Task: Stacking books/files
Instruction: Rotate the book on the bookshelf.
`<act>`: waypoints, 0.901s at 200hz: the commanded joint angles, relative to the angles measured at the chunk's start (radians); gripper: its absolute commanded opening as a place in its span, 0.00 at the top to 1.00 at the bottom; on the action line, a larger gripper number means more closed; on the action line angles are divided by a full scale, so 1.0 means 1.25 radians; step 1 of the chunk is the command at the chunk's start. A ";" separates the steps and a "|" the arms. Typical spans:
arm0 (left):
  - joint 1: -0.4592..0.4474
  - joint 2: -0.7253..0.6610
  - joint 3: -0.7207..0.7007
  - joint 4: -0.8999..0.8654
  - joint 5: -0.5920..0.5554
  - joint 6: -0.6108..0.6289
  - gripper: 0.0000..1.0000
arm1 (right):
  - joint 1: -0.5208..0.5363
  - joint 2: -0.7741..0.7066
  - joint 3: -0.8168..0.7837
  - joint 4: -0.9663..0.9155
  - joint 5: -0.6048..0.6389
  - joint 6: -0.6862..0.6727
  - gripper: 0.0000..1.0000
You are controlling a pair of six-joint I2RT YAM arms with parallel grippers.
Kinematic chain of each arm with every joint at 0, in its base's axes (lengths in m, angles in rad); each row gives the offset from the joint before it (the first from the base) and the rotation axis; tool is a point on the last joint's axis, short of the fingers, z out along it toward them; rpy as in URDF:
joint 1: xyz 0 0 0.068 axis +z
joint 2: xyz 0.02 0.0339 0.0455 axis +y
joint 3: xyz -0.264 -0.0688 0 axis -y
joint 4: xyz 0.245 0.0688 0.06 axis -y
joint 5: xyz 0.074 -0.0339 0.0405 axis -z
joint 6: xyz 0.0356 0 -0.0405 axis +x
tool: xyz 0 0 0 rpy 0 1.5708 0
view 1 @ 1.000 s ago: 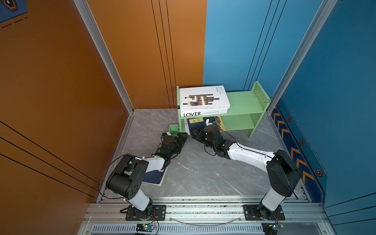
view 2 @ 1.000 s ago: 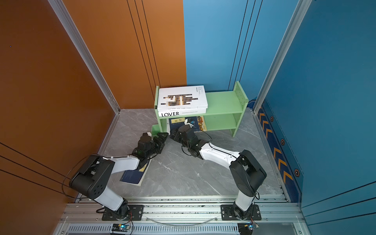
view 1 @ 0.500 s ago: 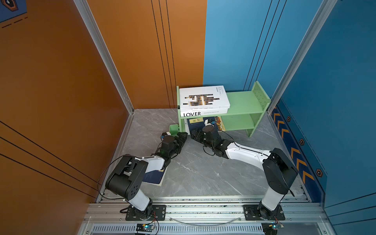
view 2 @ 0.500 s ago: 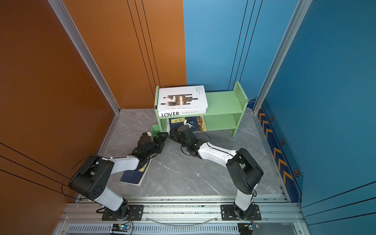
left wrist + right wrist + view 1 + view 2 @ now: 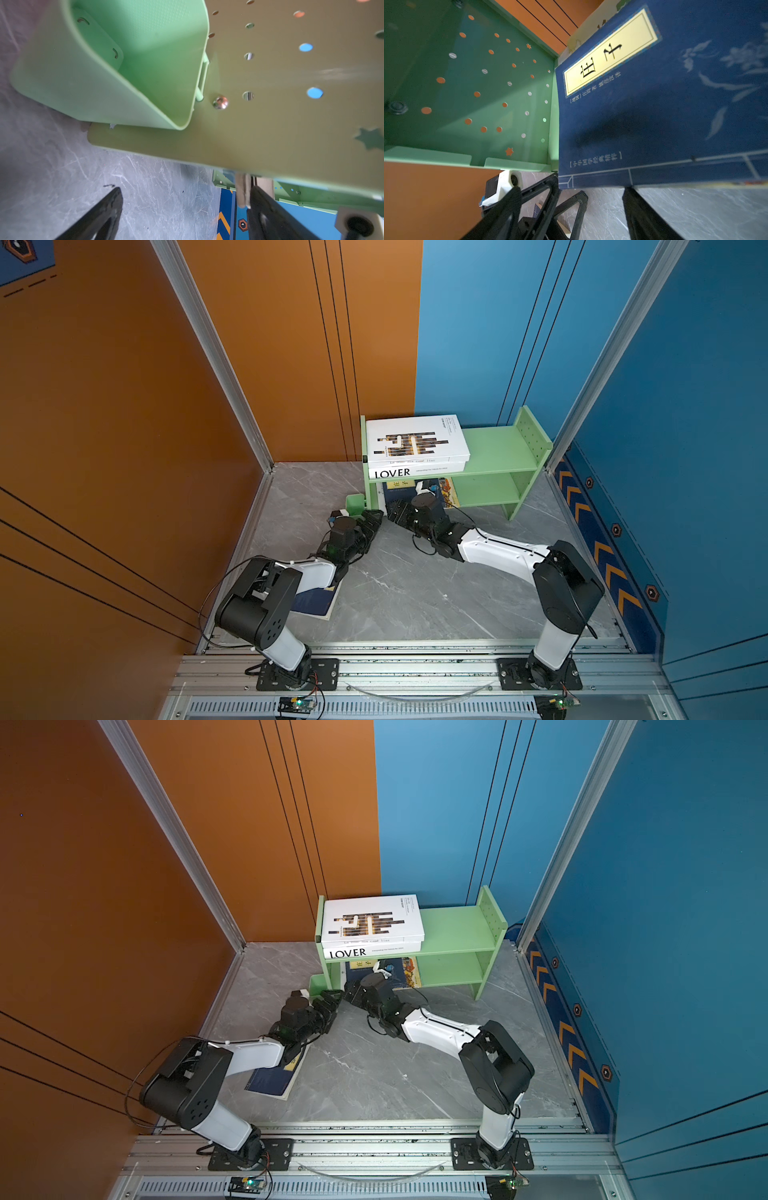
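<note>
Right arm [image 5: 498, 549] reached further; tool [image 5: 398, 512] wide at navy book [image 5: 654, 124].

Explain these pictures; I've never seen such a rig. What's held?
Two robot arms, each ending in a two-fingered gripper, work on a grey floor. Both top views look down on everything; each wrist view rides on an arm. A green shelf carries a white book with brown-black bars on a LOVER book. Below, a navy book overlaps a yellow picture book; a second navy book lies partly under the left arm. The left gripper, open, is near a small green bin. The right gripper, open, is at the first navy book's edge. Nothing is held.
</note>
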 commanded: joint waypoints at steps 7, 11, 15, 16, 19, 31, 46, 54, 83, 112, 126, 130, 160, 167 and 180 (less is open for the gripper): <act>0.002 -0.013 -0.008 -0.002 0.011 0.004 0.04 | -0.007 0.020 0.030 0.021 0.008 0.011 0.21; 0.001 -0.014 -0.008 -0.002 0.012 0.003 0.04 | -0.007 0.021 0.031 0.021 0.008 0.011 0.21; 0.001 -0.013 -0.009 -0.002 0.012 0.003 0.04 | -0.007 0.021 0.033 0.020 0.008 0.011 0.21; 0.001 -0.013 -0.009 -0.002 0.012 0.004 0.04 | -0.007 0.021 0.032 0.020 0.009 0.011 0.21; 0.001 -0.013 -0.009 -0.002 0.012 0.004 0.04 | -0.008 0.022 0.032 0.021 0.009 0.010 0.21; 0.001 -0.014 -0.010 -0.002 0.011 0.002 0.04 | -0.007 0.019 0.032 0.018 0.009 0.011 0.21; 0.002 -0.017 -0.009 -0.002 0.009 0.004 0.04 | -0.007 0.014 0.027 0.018 0.009 0.009 0.21; 0.002 -0.019 -0.009 -0.002 0.009 0.003 0.04 | -0.006 0.007 0.022 0.018 0.010 0.009 0.22; 0.003 -0.036 -0.007 -0.003 0.011 0.012 0.04 | 0.003 -0.024 0.009 -0.005 0.022 -0.010 0.21; 0.001 -0.094 -0.012 -0.013 0.020 0.050 0.05 | 0.023 -0.068 -0.012 -0.032 0.052 -0.041 0.21; -0.001 -0.151 -0.014 -0.058 0.023 0.085 0.05 | 0.035 -0.089 -0.026 -0.045 0.068 -0.051 0.21; -0.002 -0.171 -0.013 -0.074 0.023 0.098 0.05 | 0.038 -0.095 -0.031 -0.047 0.071 -0.054 0.21; -0.017 -0.381 0.012 -0.387 -0.036 0.236 0.03 | 0.066 -0.138 -0.065 -0.074 0.108 -0.059 0.21; -0.019 -0.435 0.023 -0.487 -0.075 0.269 0.01 | 0.073 -0.147 -0.073 -0.078 0.117 -0.056 0.22; -0.011 -0.523 0.035 -0.668 -0.154 0.315 0.00 | 0.087 -0.160 -0.085 -0.082 0.130 -0.050 0.21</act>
